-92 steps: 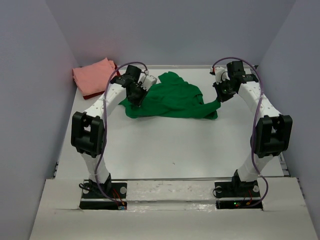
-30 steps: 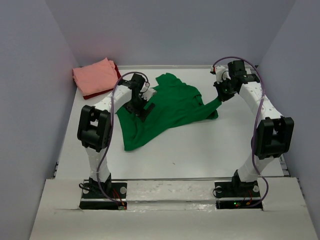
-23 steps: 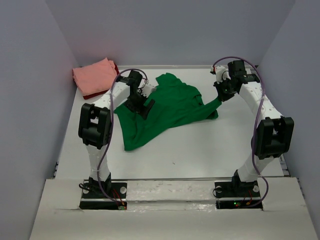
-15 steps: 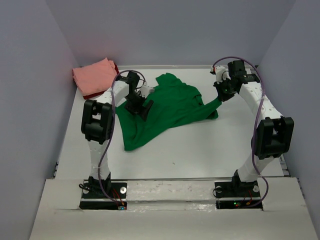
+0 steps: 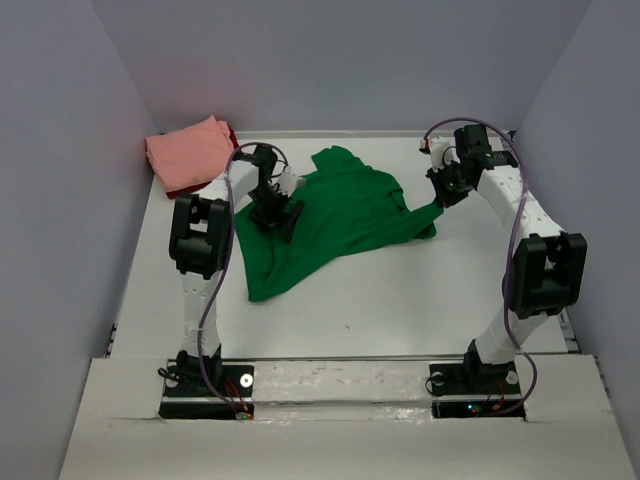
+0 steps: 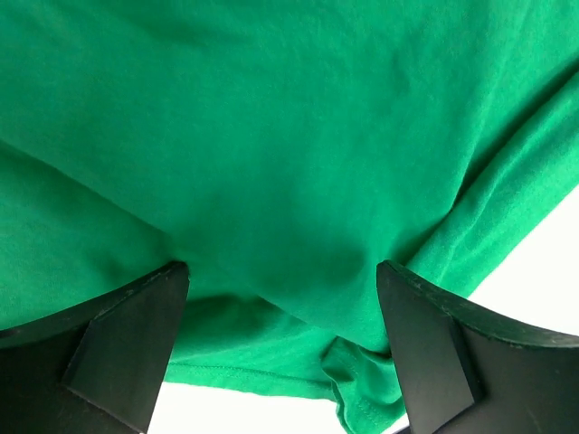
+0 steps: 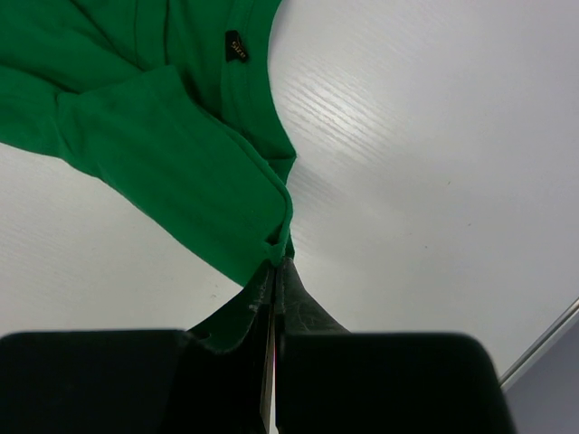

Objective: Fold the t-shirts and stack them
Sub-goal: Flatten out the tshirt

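We see a white table [image 5: 400,290] inside pale walls [image 5: 340,60]. The left gripper [image 5: 278,220] gapes empty over the green shirt [image 5: 350,210]; the right gripper [image 7: 276,269] pinches its three-o'clock edge.

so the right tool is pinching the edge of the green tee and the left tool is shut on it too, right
Not quite: the left tool is open, its fingers spread wide over the green tee, as the left wrist view shows. The right tool is indeed pinching the tee's edge.
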